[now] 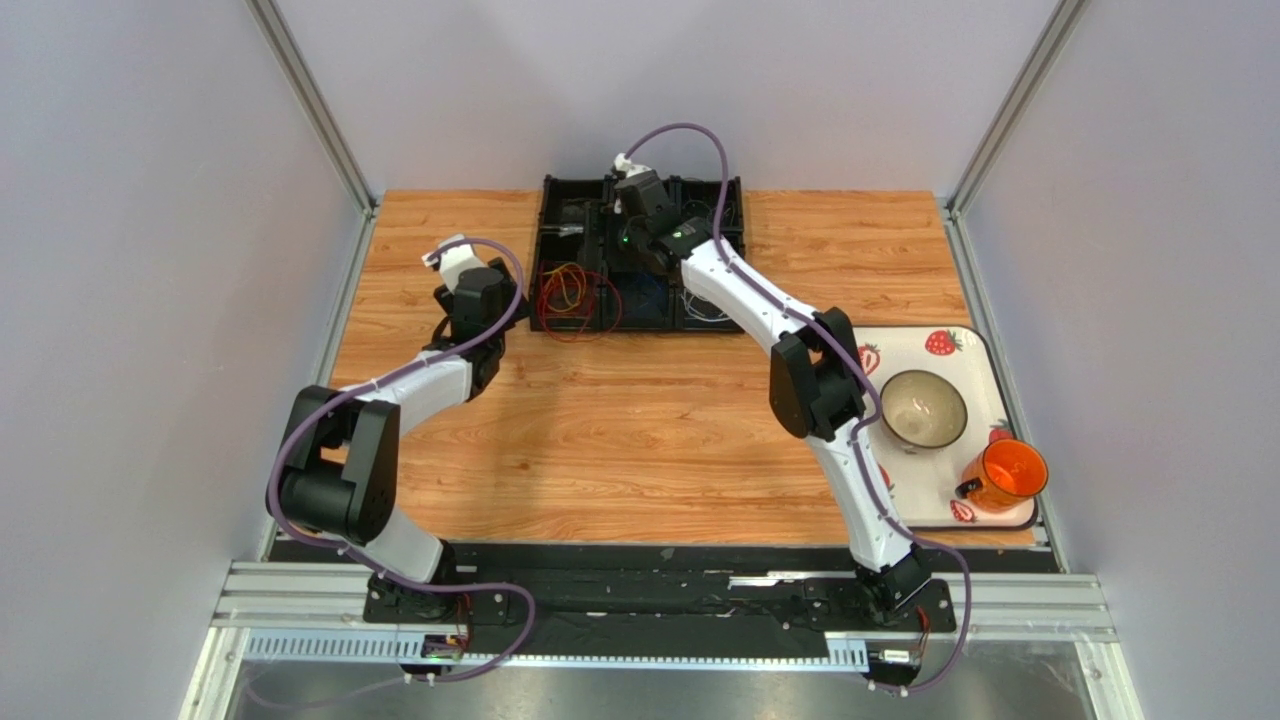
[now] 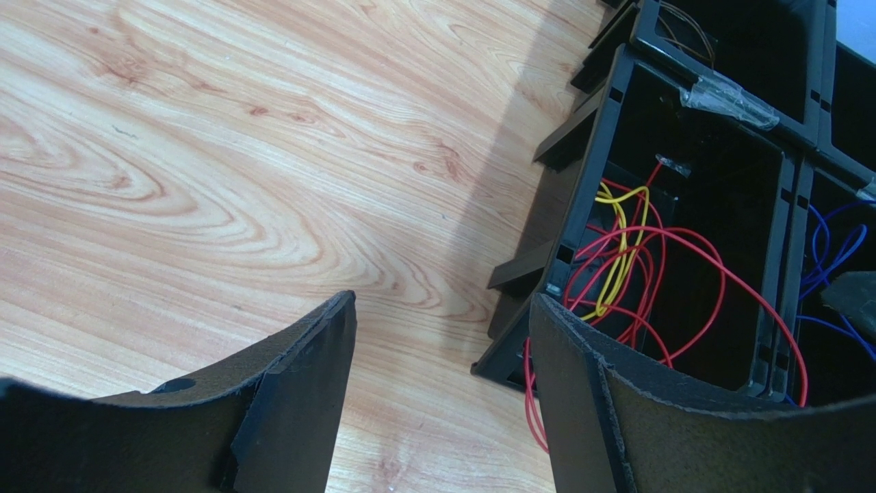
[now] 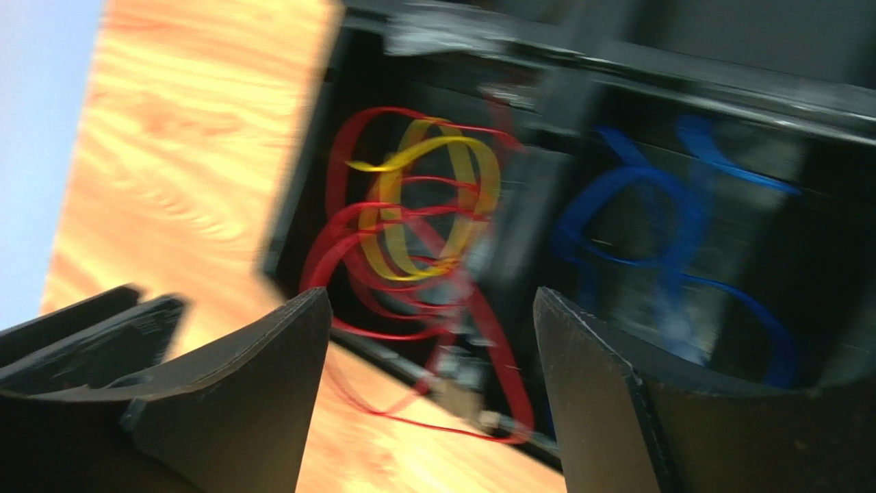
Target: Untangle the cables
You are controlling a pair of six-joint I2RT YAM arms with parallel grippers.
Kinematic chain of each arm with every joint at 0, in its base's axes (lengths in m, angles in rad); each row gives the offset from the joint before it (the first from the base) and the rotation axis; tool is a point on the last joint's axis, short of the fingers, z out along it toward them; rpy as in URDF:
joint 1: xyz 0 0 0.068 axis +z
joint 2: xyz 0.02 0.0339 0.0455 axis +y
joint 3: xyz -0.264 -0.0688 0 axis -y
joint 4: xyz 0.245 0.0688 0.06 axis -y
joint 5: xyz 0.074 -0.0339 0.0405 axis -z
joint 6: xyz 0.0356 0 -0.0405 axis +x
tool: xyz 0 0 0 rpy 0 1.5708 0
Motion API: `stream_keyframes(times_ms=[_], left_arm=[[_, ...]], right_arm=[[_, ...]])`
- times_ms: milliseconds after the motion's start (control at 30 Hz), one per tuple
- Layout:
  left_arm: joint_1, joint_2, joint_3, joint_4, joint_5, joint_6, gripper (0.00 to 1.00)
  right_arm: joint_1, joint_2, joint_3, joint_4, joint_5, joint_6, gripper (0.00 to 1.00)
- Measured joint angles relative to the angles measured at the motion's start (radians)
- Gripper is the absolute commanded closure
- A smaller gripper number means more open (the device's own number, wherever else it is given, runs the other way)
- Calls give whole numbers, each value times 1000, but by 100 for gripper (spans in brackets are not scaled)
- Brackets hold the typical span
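Left gripper (image 2: 440,306) gapes empty, lower frame; right gripper (image 3: 430,298) likewise spread on nothing, its view blurred. Wrist views catch red and yellow cables (image 2: 625,247) and blue cables (image 3: 668,231) in the black tray (image 2: 591,134); from overhead red and yellow loops and a white cable read clearly.

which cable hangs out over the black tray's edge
The red cable: a loop spills over the tray wall onto the table; the yellow cable and blue cable stay inside.

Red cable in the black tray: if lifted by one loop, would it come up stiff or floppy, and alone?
Probably floppy: the red cable lies in loose loops, and one strand droops over the black tray wall onto the table. Likely light, being so thin. It may drag the yellow cable along, since their loops cross.
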Motion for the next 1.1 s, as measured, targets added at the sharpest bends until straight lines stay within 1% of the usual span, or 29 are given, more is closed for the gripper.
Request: stream_keyframes(times_ms=[167,200,267,300,367,500,567,600,700,767,800,933,967,1100], left_arm=[[0,0,0,0,0,0,29],[0,0,0,0,0,0,29],[0,0,0,-1,0,0,29],[0,0,0,0,0,0,29],[0,0,0,-1,0,0,29],[0,0,3,-1,0,0,29],[0,0,4,-1,0,0,29],[0,0,4,-1,0,1,29],[0,0,5,-1,1,1,29],[0,0,5,-1,1,1,29],[0,0,5,-1,1,1,29],[0,3,5,-1,3,0,30],[0,4,5,-1,4,1,30],[0,7,5,-2,5,1,30]], right_arm=[[-31,-2,-3,-61,28,3,30],[-31,-2,-5,-64,28,4,33],[-25,-4,-16,-71,27,5,34],[-21,-8,-30,-72,27,6,36],[-13,-13,-54,-81,24,6,36],[-7,-14,-95,-93,18,6,41],[-6,-14,-112,-90,9,8,45],[-6,-15,-119,-85,3,8,51],[-2,-20,-128,-82,-11,6,57],[-1,-24,-132,-82,-18,6,59],[0,-25,-132,-83,-20,6,63],[2,-30,-133,-88,-26,0,70],[4,-31,-133,-92,-24,-3,78],[10,-35,-129,-123,-15,-20,87]])
